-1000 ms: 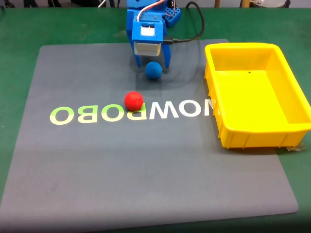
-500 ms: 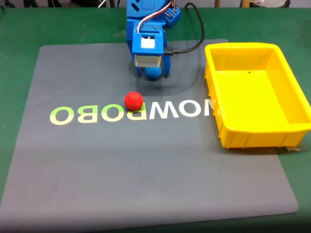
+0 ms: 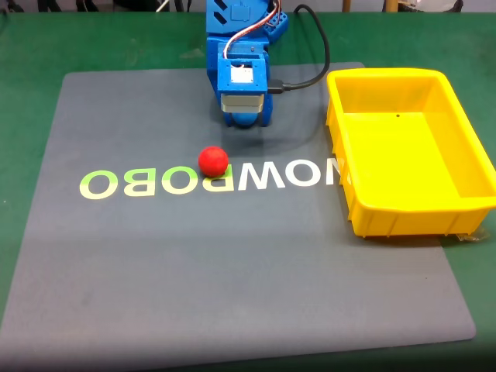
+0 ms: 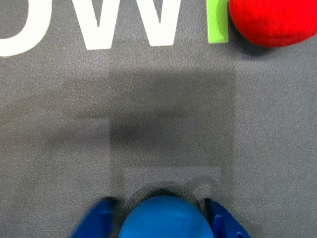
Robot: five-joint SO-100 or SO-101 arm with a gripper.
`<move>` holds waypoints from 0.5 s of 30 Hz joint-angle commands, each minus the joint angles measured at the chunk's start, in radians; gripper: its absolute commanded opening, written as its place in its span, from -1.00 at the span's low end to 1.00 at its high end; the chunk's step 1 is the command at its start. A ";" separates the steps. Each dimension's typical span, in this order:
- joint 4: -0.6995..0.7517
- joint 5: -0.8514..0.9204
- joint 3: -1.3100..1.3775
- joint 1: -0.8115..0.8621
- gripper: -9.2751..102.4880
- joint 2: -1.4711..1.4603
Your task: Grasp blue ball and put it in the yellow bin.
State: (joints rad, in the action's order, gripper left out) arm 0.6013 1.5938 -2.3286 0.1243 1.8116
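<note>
Down low at the far side of the grey mat (image 3: pixel 232 263), gripper (image 3: pixel 246 121) with fingers (image 4: pixel 96 223) set one on each side of the blue ball (image 4: pixel 161 218), close against it; whether actually clamped, cannot tell. Ball on the mat, not yet lifted. Red ball (image 3: pixel 213 160) just nearer the camera, untouched. Yellow bin (image 3: pixel 349 194) off to the right in the fixed view, nothing in it. Left to do, by the look of it: squeeze, lift, carry across, drop in.
</note>
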 commanded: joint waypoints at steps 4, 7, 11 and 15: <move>-0.017 -0.014 0.063 0.008 -0.83 0.005; -0.017 -0.009 0.063 0.009 -0.83 0.011; -0.012 -0.002 0.066 0.003 -0.83 0.048; -0.009 -0.008 0.106 -0.020 -0.83 0.127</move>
State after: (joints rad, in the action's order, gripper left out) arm 0.6013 1.5938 -2.3163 0.1212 1.8469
